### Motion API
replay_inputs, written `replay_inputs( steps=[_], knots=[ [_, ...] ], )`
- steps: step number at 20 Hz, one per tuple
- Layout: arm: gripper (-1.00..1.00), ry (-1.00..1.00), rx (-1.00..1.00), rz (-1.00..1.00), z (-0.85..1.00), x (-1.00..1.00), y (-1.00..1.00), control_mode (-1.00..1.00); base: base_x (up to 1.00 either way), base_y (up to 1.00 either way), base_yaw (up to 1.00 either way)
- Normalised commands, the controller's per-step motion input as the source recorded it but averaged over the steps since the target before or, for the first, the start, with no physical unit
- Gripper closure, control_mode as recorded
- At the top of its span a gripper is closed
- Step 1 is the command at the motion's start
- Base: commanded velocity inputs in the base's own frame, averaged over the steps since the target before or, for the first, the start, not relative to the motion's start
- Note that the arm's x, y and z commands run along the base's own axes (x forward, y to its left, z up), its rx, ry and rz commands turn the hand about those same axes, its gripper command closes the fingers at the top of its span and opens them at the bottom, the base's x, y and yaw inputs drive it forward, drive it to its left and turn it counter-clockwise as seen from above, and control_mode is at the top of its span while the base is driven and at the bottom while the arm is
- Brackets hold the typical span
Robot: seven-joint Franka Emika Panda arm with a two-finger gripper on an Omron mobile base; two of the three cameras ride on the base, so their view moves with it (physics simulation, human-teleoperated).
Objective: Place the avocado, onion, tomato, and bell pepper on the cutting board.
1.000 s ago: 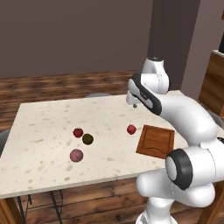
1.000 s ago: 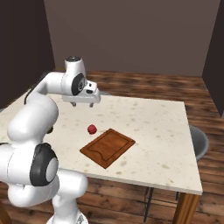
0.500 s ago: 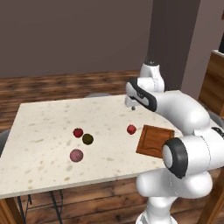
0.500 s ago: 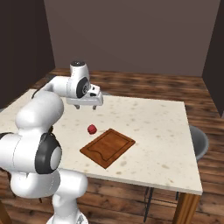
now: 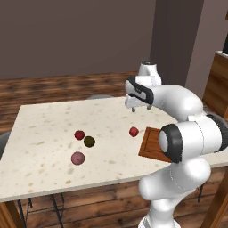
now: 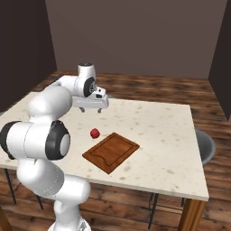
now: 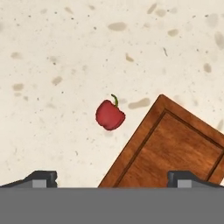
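- The flat reddish-brown wooden cutting board (image 5: 152, 144) is half hidden behind the white arm in the left base view.
- The small red bell pepper (image 7: 110, 115) sits just beside the board's corner.
- The two-finger gripper (image 6: 91, 108) hangs wide open and empty; it's swung in closer over the table than a second ago.
- The dull pink-maroon round onion (image 5: 77, 157), the dark olive-brown avocado (image 5: 89, 141) and the red tomato (image 5: 79, 135) haven't budged, well left of the board.

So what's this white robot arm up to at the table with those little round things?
It is sorting vegetables onto the flat reddish-brown wooden cutting board, which has nothing on it yet. Its end effector hangs open and empty above the speckled table, looking down at the small red bell pepper with a green stem lying just beside the board's edge. Farther off sit a red tomato, a dark, nearly black avocado and a dull pink onion, all untouched.
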Motion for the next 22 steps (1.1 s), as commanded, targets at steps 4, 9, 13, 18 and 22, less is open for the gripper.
replay_inputs(
  steps=[4, 9, 13, 18, 22],
  knots=[
    [-1.0, 0.06, 0.0, 0.0, -0.23, 0.27, 0.0, -1.0, 0.0, 0.0, 0.0],
    [-1.0, 0.01, 0.0, 0.0, -0.24, 0.37, 0.0, -1.0, 0.0, 0.0, 0.0],
    [-1.0, 0.0, 0.0, 0.0, -0.26, 0.34, 0.0, -1.0, 0.0, 0.0, 0.0],
    [-1.0, 0.0, 0.0, 0.0, -0.3, 0.31, 0.01, -1.0, 0.0, 0.0, 0.0],
    [-1.0, 0.0, 0.0, 0.0, -0.26, 0.21, 0.07, -1.0, 0.0, 0.0, 0.0]
  ],
)
